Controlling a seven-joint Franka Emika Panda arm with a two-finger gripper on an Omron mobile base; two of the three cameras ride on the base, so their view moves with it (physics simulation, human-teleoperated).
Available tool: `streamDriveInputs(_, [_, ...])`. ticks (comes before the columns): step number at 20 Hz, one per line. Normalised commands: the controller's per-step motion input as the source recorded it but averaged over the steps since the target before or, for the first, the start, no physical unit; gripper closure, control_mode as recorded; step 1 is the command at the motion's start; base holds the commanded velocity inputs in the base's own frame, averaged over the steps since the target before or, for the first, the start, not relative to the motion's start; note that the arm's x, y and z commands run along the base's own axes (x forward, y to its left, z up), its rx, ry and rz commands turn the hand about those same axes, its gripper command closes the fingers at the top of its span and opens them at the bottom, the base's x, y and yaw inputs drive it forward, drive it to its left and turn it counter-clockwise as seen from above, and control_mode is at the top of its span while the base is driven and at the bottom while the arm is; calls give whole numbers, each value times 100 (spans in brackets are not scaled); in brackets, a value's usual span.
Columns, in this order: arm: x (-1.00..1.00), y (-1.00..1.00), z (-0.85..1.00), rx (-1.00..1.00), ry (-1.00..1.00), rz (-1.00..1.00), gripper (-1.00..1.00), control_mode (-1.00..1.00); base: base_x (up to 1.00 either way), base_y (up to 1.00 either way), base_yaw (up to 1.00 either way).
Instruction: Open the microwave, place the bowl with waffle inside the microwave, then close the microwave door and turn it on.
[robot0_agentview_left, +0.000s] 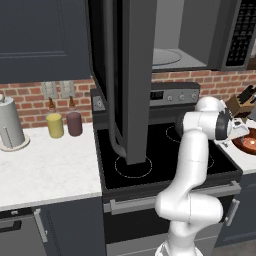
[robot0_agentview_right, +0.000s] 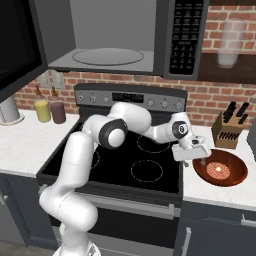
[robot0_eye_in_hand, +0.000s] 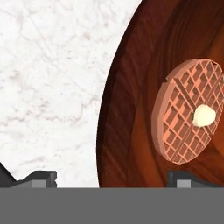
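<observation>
The microwave (robot0_agentview_right: 125, 37) is mounted above the stove (robot0_agentview_right: 125, 160), and its cavity is seen open, with a round turntable plate on the floor inside and the black button panel (robot0_agentview_right: 186, 35) at the right. The microwave door (robot0_agentview_left: 131, 75) is swung wide out to the left, so that in the left base view it is seen edge-on, hanging over the front left burner. The white worktop (robot0_agentview_right: 220, 192) is seen to the right of the stove, and on it, close to the stove's edge, the bowl (robot0_agentview_right: 235, 172) is set. The waffle (robot0_eye_in_hand: 186, 111), round and gridded with a pale dab on top, is lain flat in the middle of the bowl. A knife block (robot0_agentview_right: 229, 131) is stood behind the bowl against the brick wall. The arm is stretched across the stove to the right, and the claw (robot0_agentview_right: 196, 156) is held just above the near left rim of the bowl. Its fingers are spread fully apart, and nothing is gripped between them; in the hand view one fingertip (robot0_eye_in_hand: 41, 177) is seen over the bare worktop and the other over the bowl, so the rim is straddled. Whether the rim is touched cannot be told.
</observation>
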Motion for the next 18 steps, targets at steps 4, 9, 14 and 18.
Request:
streamDriveInputs(4, [3, 0, -1, 0, 0, 0, 100, -100, 0, 0, 0])
streamDriveInputs(9, [0, 0, 0, 0, 0, 0, 100, -100, 0, 0, 0])
streamDriveInputs(14, [0, 0, 0, 0, 0, 0, 100, -100, 0, 0, 0])
streamDriveInputs(18, [0, 0, 0, 0, 0, 0, 100, -100, 0, 0, 0])
